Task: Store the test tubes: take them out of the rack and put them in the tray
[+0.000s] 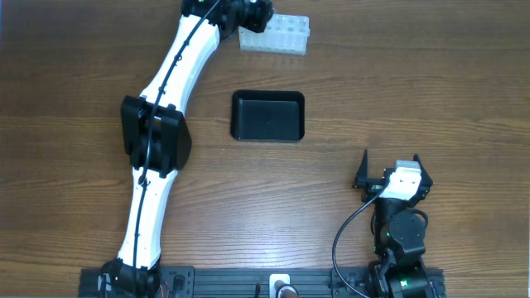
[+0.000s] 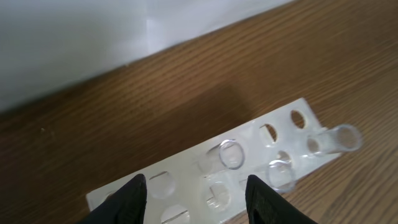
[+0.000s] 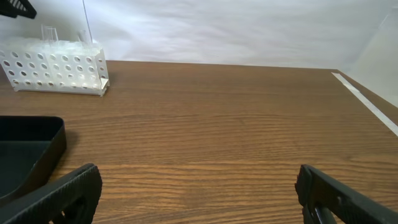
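A white test tube rack (image 1: 277, 35) stands at the table's far edge, with three clear test tubes (image 2: 230, 154) upright in its holes. My left gripper (image 2: 198, 202) hovers open just above the rack's left part (image 2: 186, 186), nothing between its fingers; from above it (image 1: 252, 16) covers the rack's left end. The black tray (image 1: 267, 116) lies empty at mid-table. My right gripper (image 1: 391, 170) rests open near the front right, far from both. The right wrist view has its fingers (image 3: 62, 199) wide apart, with the rack (image 3: 56, 68) and tray (image 3: 31, 155) ahead.
Bare wooden table lies between the tray and the right arm. A white wall (image 3: 217, 31) rises behind the table's far edge, close behind the rack. The left arm (image 1: 157, 132) stretches diagonally across the left half of the table.
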